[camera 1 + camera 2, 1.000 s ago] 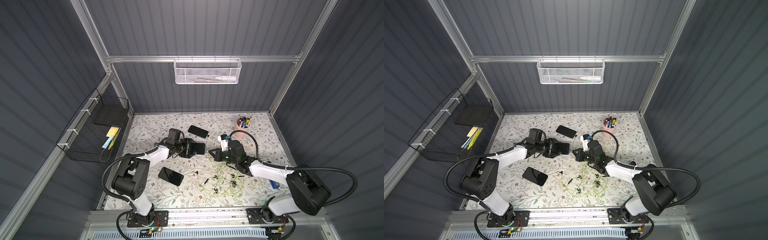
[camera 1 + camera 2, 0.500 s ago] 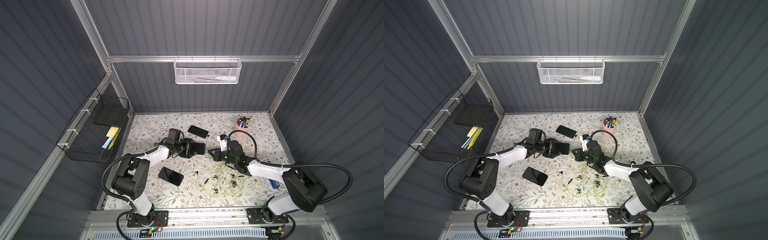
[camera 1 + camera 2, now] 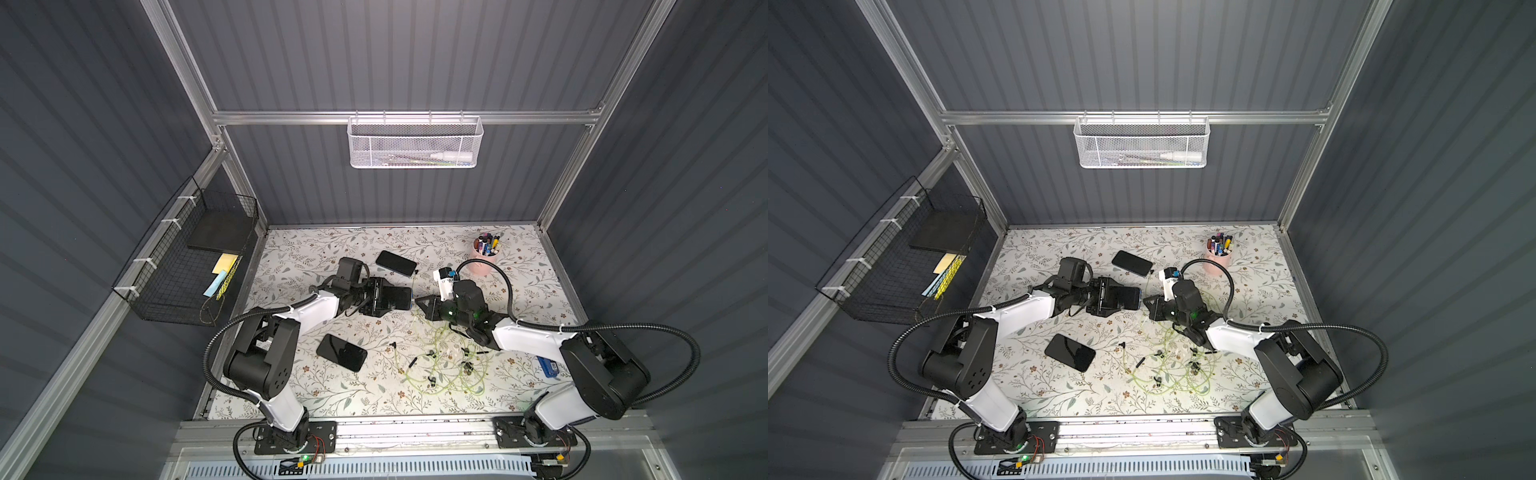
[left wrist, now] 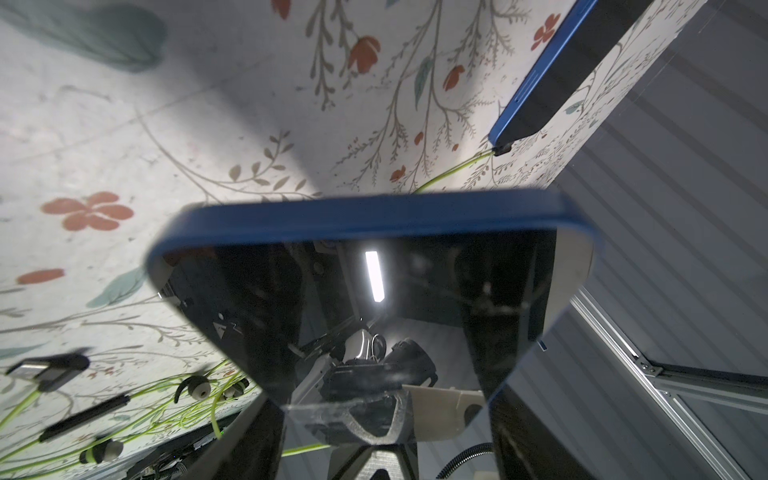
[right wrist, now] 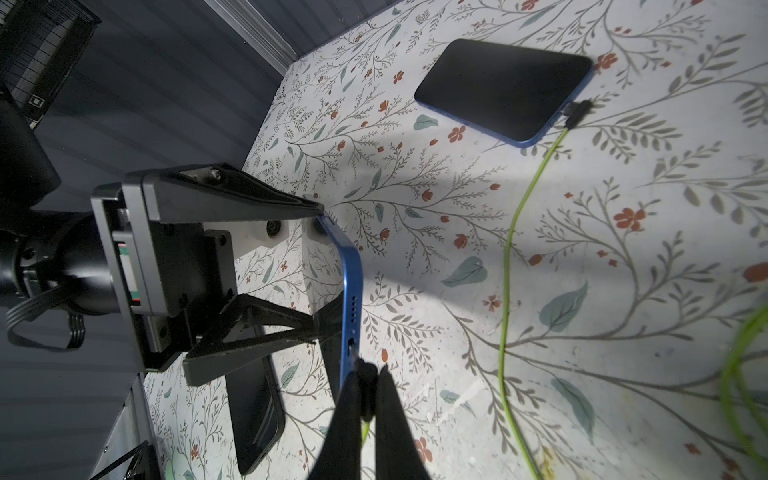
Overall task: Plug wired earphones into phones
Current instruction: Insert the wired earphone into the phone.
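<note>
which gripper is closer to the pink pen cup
Right. The right gripper, shut on an earphone plug, sits near the pink pen cup; the left gripper, clamping a phone, is farther, beyond the right one.

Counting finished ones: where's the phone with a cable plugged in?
In both top views the plugged-in phone lies flat at the back of the table, just behind the held phone in the left gripper, left of the pink pen cup.

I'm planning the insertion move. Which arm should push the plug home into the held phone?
Right. The right gripper pinches the plug, its tip at the port of the held phone. The left gripper is occupied clamping that phone's sides.
</note>
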Action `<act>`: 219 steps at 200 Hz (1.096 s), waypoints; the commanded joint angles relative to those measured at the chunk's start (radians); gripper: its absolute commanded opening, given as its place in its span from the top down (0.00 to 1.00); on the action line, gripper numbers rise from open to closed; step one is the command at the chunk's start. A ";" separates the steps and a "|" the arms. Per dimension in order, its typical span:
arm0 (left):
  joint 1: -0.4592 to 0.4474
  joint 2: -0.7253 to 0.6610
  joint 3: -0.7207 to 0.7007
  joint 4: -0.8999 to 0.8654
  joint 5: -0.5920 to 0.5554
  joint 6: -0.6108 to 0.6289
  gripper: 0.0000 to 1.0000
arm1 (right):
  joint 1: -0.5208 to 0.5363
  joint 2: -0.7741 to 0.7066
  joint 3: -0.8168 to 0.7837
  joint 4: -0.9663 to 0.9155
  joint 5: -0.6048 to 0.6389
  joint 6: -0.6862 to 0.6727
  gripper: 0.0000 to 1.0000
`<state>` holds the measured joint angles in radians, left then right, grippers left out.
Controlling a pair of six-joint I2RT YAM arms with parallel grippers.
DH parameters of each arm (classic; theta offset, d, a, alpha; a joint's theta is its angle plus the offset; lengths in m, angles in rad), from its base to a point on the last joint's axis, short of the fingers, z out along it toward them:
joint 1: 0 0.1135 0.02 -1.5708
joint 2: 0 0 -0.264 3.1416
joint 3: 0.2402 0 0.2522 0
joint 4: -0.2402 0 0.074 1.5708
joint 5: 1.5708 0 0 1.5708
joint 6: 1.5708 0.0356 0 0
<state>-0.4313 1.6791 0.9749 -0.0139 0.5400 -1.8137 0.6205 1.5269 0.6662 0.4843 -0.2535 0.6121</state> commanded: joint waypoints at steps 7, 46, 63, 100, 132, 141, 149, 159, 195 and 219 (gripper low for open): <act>-0.007 -0.013 0.008 0.019 0.035 0.017 1.00 | 0.004 0.019 0.026 0.019 0.015 -0.010 1.00; -0.014 -0.009 0.009 0.024 0.038 0.019 1.00 | 0.005 0.028 0.027 0.031 0.014 -0.007 0.99; -0.015 -0.005 0.010 0.030 0.042 0.019 1.00 | 0.004 0.032 0.027 0.034 0.016 -0.010 0.99; -0.020 0.002 0.009 0.033 0.051 0.025 1.00 | 0.004 0.035 0.036 0.036 0.016 -0.022 1.00; -0.021 0.006 0.001 0.047 0.056 0.022 1.00 | 0.005 0.035 0.048 0.033 0.017 -0.028 1.00; -0.023 0.008 0.001 0.052 0.059 0.022 1.00 | 0.005 0.034 0.049 0.034 0.017 -0.029 0.99; -0.023 0.008 -0.001 0.053 0.059 0.022 1.00 | 0.005 0.033 0.049 0.034 0.019 -0.029 1.00; -0.023 0.008 -0.003 0.055 0.058 0.021 1.00 | 0.005 0.030 0.049 0.033 0.020 -0.028 1.00; -0.023 0.011 -0.005 0.066 0.061 0.017 1.00 | 0.004 0.027 0.053 0.030 0.028 -0.032 0.99; -0.024 0.013 -0.001 0.072 0.062 0.014 1.00 | 0.005 0.033 0.061 0.027 0.018 -0.035 0.99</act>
<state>-0.4389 1.6806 0.9730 0.0246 0.5419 -1.8107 0.6205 1.5475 0.6884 0.4927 -0.2314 0.5957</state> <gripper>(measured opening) 0.741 0.079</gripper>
